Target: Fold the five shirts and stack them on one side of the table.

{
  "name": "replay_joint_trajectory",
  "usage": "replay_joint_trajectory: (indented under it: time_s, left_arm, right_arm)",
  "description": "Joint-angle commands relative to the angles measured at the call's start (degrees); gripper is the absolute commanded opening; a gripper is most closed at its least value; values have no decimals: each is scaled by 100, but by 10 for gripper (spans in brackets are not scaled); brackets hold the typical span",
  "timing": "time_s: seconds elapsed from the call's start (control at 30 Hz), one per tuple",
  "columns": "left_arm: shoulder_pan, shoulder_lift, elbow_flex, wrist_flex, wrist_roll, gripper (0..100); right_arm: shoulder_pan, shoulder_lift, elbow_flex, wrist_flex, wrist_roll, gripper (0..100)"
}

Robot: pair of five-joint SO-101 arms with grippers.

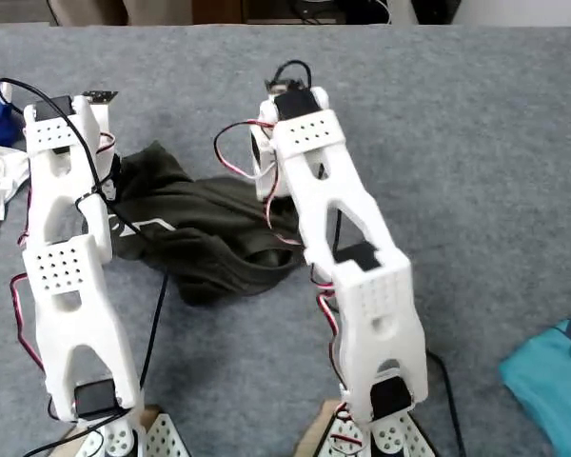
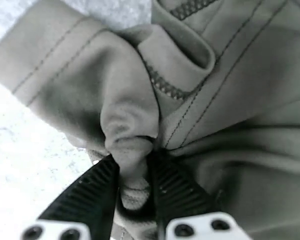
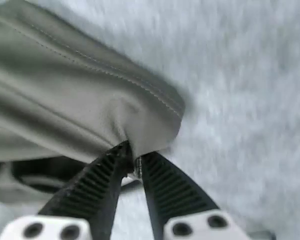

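Left wrist view — left gripper [image 2: 134,158] clamped on olive shirt [image 2: 230,90], right gripper [image 3: 133,156] seemingly likewise.

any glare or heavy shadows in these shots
High view: even light, soft shadows around the olive shirt. Left wrist view: table glares white beside the left gripper. Right wrist view: dark shadow under the shirt's fold near the right gripper.

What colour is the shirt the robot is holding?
Dark olive green; the shirt shows best in the high view.
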Motion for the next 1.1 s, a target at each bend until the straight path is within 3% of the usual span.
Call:
replay_joint_trajectory:
  time_s: [0.0,0.2,0.5,0.8,1.07]
  left_arm:
    - [35,-189,-202,88,-475,19]
    - [-211,-268,185,88,-1310,19]
    - [-325,-1763,2769,88,-3086,19]
    - [-949,-2387,2848,79,-3657,21]
    - [-1108,-2387,2699,79,-3604,43]
  right_arm:
    - [84,-769,1007,79,62,5]
    - [-4,-796,1895,62,70,5]
    - [-312,-804,2123,26,396,16]
    - [-321,-1455,2114,79,668,322]
    - [-286,-2105,1262,-88,826,160]
